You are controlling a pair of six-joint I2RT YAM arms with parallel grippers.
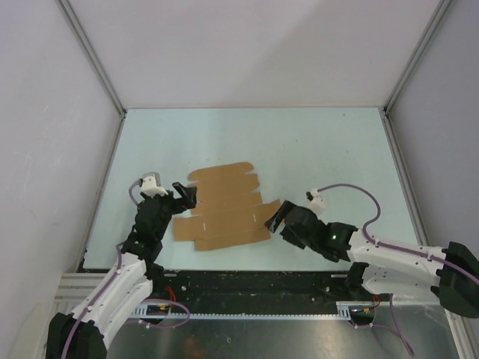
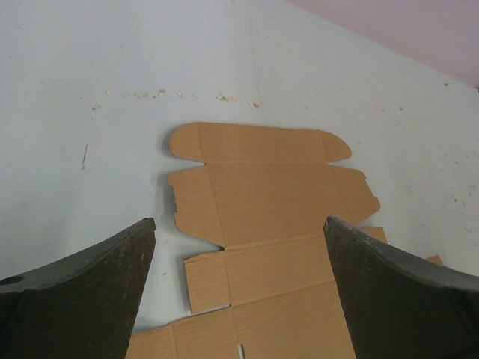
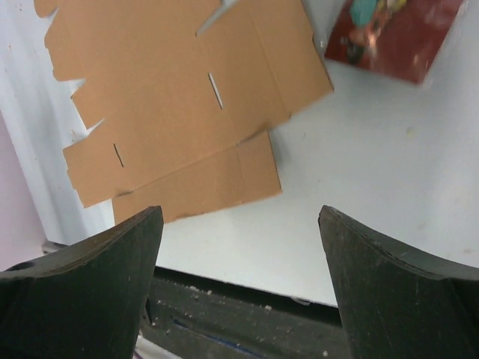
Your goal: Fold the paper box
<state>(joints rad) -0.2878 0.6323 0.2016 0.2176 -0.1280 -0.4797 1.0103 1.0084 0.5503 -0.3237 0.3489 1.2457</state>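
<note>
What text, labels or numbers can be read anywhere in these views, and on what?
None readable.
The paper box is plain brown and unprinted.
The dark red item carries a coloured print, too blurred to tell whether it holds words.

Desk (image 1: 322, 149): pale blue-white top, matte, evenly lit, with only soft shadows. In the left wrist view, small crumbs and scuffs (image 2: 187, 96) dotted its far part. Plain white panels closed it in on three sides: left wall (image 1: 45, 149), back wall (image 1: 254, 52), right wall (image 1: 449, 164). Slanting aluminium posts stood at the two far corners, left post (image 1: 93, 60) and right post (image 1: 415, 60). A slotted metal rail (image 1: 262, 314) ran along the near edge.
</note>
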